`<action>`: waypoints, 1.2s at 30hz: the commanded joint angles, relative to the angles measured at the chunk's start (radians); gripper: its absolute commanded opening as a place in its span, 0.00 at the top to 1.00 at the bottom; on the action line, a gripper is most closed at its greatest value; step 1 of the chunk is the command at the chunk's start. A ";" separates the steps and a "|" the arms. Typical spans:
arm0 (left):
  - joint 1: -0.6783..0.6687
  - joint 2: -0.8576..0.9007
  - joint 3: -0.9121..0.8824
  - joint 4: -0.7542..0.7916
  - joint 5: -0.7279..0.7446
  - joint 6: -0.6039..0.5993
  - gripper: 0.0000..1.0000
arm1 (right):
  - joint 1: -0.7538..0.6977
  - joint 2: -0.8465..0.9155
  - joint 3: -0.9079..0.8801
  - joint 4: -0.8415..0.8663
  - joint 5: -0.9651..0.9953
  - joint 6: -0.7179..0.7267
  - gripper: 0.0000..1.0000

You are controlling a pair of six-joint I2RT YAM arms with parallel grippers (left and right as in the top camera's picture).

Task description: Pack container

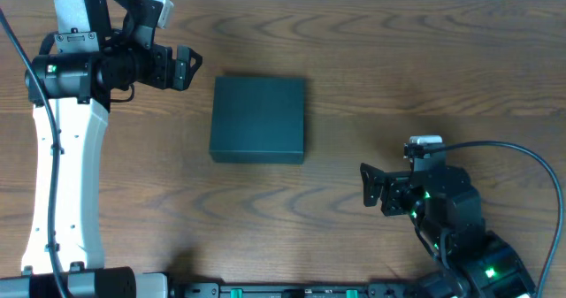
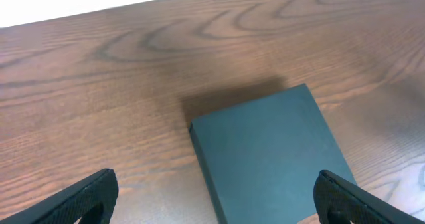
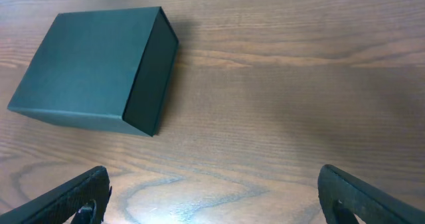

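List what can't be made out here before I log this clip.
- Inside of the container: it is closed in every view, so its contents are unknown.
- Hinge side: no seam is readable in any view; too fine in the overhead.
- Container's near end: cut off by the bottom edge in the left wrist view.
- Wrist views: left fingers and right fingers show only their tips; the rest lies below the frame edge.

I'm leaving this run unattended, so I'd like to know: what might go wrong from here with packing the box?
1. The container is closed flush. An end effector prying at its edge may just push it across the smooth table, since nothing braces it.
2. The left end effector and right end effector, both open, sit on opposite sides of the container and might collide if both reach in.
3. Nothing to pack is in view.
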 commanded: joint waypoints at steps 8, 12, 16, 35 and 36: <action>0.004 -0.018 0.004 -0.064 -0.209 0.005 0.05 | -0.009 -0.002 0.006 -0.002 0.000 -0.011 0.01; 0.004 -0.075 0.003 -0.044 -0.238 -0.016 0.05 | -0.009 -0.002 0.006 -0.002 -0.001 -0.011 0.01; 0.003 -0.157 -0.003 -0.045 -0.303 -0.095 0.05 | -0.009 -0.002 0.006 -0.002 -0.001 -0.011 0.01; -0.005 -1.033 -0.846 0.254 -0.335 -0.279 0.05 | -0.009 -0.002 0.006 -0.002 -0.001 -0.011 0.01; -0.005 -1.067 -0.880 0.265 -0.335 -0.288 0.05 | -0.009 -0.002 0.006 -0.002 -0.001 -0.011 0.01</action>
